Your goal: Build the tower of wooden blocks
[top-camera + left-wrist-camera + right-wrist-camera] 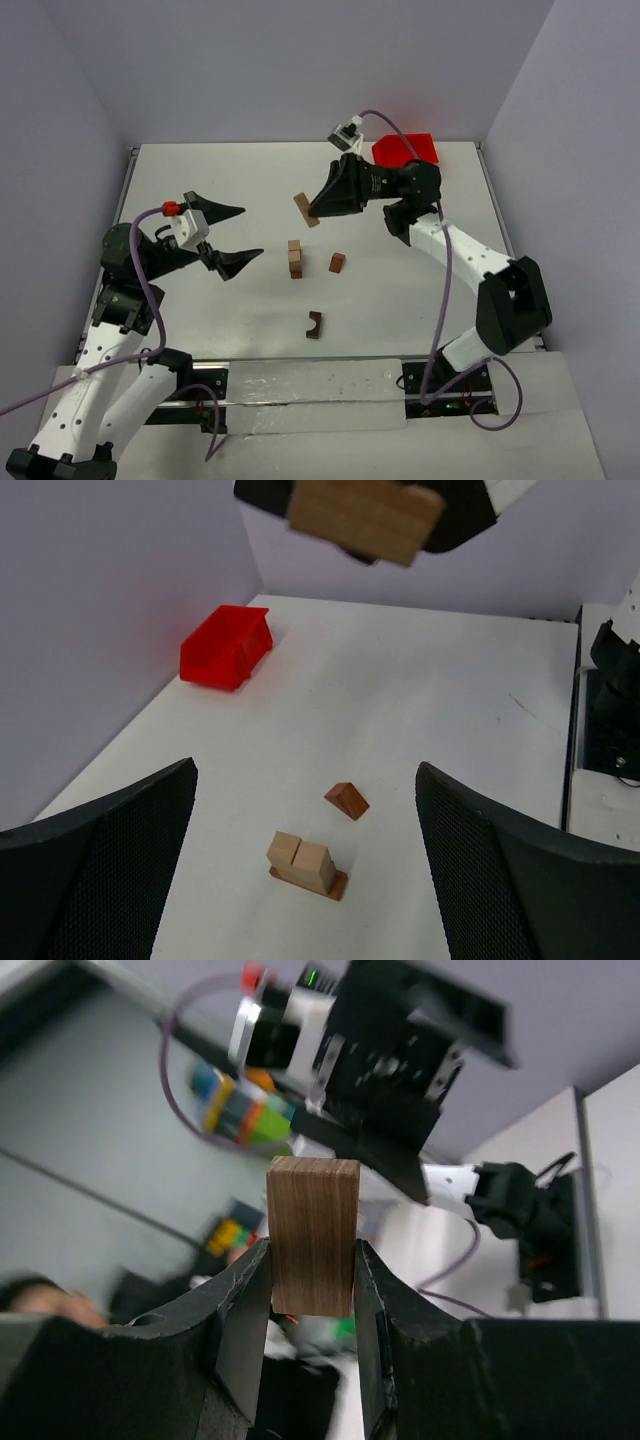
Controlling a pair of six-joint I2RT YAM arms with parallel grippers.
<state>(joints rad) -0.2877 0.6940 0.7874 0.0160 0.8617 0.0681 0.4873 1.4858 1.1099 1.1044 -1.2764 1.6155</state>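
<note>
The tower [294, 258] is a short stack of tan wood blocks on a darker base near the table's middle; it shows again as the tower [305, 865] in the left wrist view. My left gripper [250, 233] hangs open just left of it, with nothing between the fingers [100, 870]. My right gripper [315, 211] is up in the air behind the tower, shut on a tan rectangular wood block [301, 207]. That block [312, 1235] stands upright between the pads. A small brown block [337, 263] lies right of the tower. An arch-notched block [314, 324] lies nearer the bases.
A red plastic bin [405, 150] sits at the far right corner of the white table [200, 180], behind the right arm; it is seen as the bin [226, 646] from the left wrist. Grey walls close in the back and both sides.
</note>
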